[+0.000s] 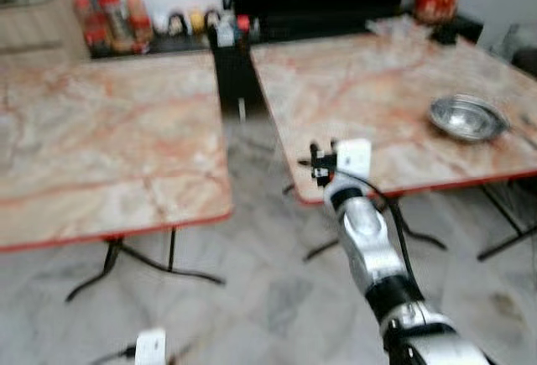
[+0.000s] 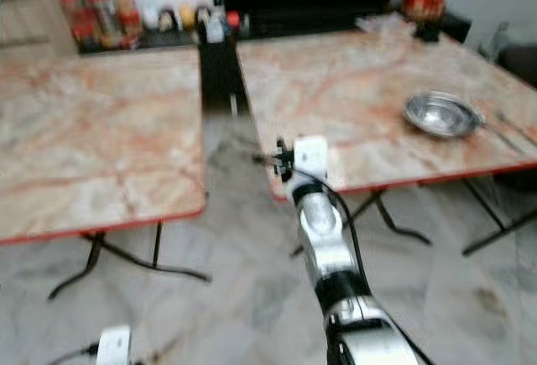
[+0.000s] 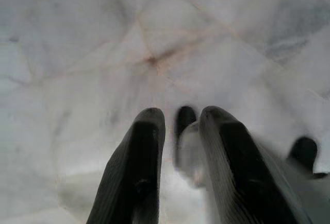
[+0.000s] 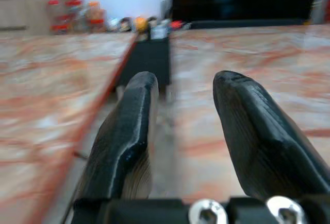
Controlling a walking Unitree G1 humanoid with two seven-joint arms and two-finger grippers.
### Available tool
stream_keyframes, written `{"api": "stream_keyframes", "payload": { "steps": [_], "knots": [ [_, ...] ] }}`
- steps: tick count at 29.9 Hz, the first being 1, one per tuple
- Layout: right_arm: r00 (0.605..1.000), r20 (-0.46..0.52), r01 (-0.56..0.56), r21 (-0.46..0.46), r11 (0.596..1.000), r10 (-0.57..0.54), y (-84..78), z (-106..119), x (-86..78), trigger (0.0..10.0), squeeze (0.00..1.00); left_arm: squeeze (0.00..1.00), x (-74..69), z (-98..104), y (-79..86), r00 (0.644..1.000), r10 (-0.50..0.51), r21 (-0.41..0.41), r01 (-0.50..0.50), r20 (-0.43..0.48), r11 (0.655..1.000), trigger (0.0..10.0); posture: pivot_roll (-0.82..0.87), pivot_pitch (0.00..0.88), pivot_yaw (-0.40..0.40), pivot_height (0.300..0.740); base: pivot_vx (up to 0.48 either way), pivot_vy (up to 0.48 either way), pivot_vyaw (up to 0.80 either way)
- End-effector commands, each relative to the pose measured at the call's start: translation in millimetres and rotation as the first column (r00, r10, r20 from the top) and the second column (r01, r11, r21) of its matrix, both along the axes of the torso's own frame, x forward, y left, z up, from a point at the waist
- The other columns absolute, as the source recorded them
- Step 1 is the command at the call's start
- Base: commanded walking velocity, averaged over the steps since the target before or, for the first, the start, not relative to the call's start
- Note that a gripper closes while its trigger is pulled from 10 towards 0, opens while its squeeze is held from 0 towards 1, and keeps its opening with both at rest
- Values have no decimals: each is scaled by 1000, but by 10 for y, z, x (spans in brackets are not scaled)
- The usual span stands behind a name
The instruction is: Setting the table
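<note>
The right gripper [image 4: 180, 131], jaws apart and empty, faces away from the bowl [image 1: 467, 117]: light, rigid, slick steel, best pinched at its rim.

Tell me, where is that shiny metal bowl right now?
The metal bowl sits on the right-hand marble table, near its front right edge, ahead and to the right of the raised right claw.

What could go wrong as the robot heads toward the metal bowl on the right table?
The right gripper, open and empty, is raised near the right table corner and might bump its edge. The metal bowl sits close to the near edge, so a clumsy reach could push it off. The blurred head views make aiming uncertain.
</note>
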State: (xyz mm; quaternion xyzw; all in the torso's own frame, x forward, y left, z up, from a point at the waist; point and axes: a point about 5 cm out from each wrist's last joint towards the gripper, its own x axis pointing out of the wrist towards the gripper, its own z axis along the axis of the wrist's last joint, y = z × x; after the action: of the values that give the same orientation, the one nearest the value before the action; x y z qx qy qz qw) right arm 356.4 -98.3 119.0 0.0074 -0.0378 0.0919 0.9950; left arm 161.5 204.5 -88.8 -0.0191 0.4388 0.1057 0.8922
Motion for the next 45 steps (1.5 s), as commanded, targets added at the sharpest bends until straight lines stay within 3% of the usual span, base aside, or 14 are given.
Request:
{"api": "stream_keyframes", "payload": {
  "steps": [1,11,14,16,20,24,26,27,28,31,33,38,45],
  "knots": [
    [1000,9,-21,1,1000,21,52,39,12,10000,0,0,-42,-17,8,1000,4,3,-4,-13,1000,10000,-4,0,10,732,0,0,0],
    [996,-88,26,-1,1000,-26,-81,-218,-62,10000,0,0,-42,-18,9,1000,0,5,0,-16,1000,10000,-11,0,15,732,0,0,0],
    [990,-132,37,-11,999,-39,-161,-374,-141,10000,0,0,-46,-20,7,1000,-3,4,3,-17,1000,10000,-8,0,12,732,0,0,0],
    [974,-213,64,-43,997,-72,-302,-628,-280,10000,0,0,-44,-17,12,1000,2,4,-2,-13,1000,10000,-7,0,10,732,0,0,0],
    [936,-330,96,-97,991,-123,-474,-933,-468,10000,0,0,-45,-17,14,1000,5,3,-5,-10,1000,10000,-14,0,12,732,0,0,0],
    [928,-348,101,-105,989,-131,-499,-976,-497,10000,0,0,-45,-16,14,1000,6,2,-6,-9,1000,10000,-14,0,12,732,0,0,0],
    [777,-594,142,-162,977,-211,-784,-1519,-989,10000,0,0,-52,-23,5,1000,-6,1,6,-20,1000,10000,-16,0,23,732,0,0,0],
    [777,-594,142,-162,977,-211,-784,-1519,-989,10000,0,0,-52,-23,5,1000,-6,1,6,-20,1000,10000,-16,0,23,732,0,0,0],
    [719,-662,136,-165,977,-211,-834,-1671,-1180,10000,0,0,-45,-19,12,1000,-6,1,6,-17,1000,10000,-15,0,23,732,0,0,0],
    [638,-738,117,-189,975,-220,-890,-1848,-1442,10000,0,0,-32,-12,27,1000,3,3,-3,-14,1000,10000,-6,0,21,732,0,0,0],
    [557,-795,116,-213,970,-241,-947,-1980,-1677,10000,0,0,-22,-6,38,1000,5,6,-5,-13,1000,10000,1,0,21,732,0,0,0],
    [498,-830,167,-191,967,-250,-988,-2063,-1856,10000,0,0,-23,-4,56,1000,10,9,-9,-14,1000,10000,-4,0,30,732,0,57,0],
    [531,-808,186,-180,966,-253,-973,-2004,-1728,10000,0,0,-21,-4,54,1000,-3,10,3,-17,1000,10000,-8,0,34,732,0,325,0]
  ]
}}
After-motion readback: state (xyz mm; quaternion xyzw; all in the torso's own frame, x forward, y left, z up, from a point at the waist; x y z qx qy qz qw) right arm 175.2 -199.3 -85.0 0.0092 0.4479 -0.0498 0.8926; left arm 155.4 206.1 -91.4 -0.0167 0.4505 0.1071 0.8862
